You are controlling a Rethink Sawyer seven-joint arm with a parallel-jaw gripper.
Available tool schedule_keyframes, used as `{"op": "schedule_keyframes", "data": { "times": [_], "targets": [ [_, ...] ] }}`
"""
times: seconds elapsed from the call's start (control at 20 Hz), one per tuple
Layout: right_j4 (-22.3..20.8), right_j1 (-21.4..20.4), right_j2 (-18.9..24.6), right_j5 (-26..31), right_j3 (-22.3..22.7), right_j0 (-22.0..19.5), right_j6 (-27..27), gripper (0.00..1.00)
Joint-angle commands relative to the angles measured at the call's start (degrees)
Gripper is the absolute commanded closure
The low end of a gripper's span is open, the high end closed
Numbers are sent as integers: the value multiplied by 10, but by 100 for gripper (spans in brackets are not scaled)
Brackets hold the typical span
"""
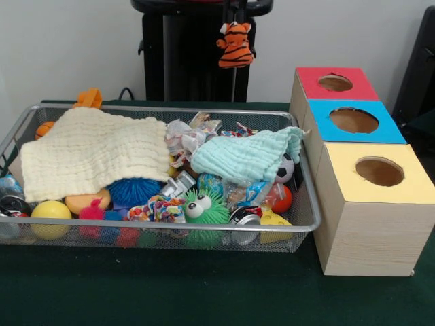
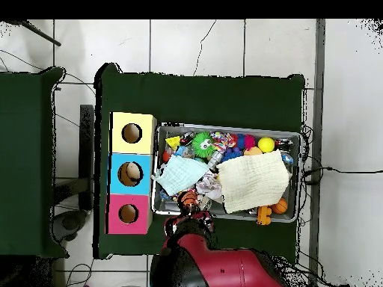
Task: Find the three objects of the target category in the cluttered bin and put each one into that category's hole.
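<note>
Above bin [image 1: 309, 224] | gripper [image 1: 236, 20] grips tiger toy [image 1: 235, 45] | upright

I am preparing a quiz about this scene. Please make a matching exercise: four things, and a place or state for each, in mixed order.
Things:
1. tiger toy
2. cream cloth
3. yellow box
4. green spiky ball

Places:
a. nearest of three boxes in front view
b. hanging above the bin
c. covering the bin's left part in front view
d. at the bin's near wall in front view

Pairs: 1-b, 2-c, 3-a, 4-d
</note>
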Motion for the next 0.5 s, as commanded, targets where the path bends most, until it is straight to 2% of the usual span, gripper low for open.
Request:
{"op": "schedule_keyframes", "data": {
  "times": [0.05,0.2,0.5],
  "targets": [
    [31,-11,2,44,26,0,61,100],
    [43,-11,7,44,34,-4,60,100],
    [38,-9,-15,45,28,24,77,100]
  ]
}}
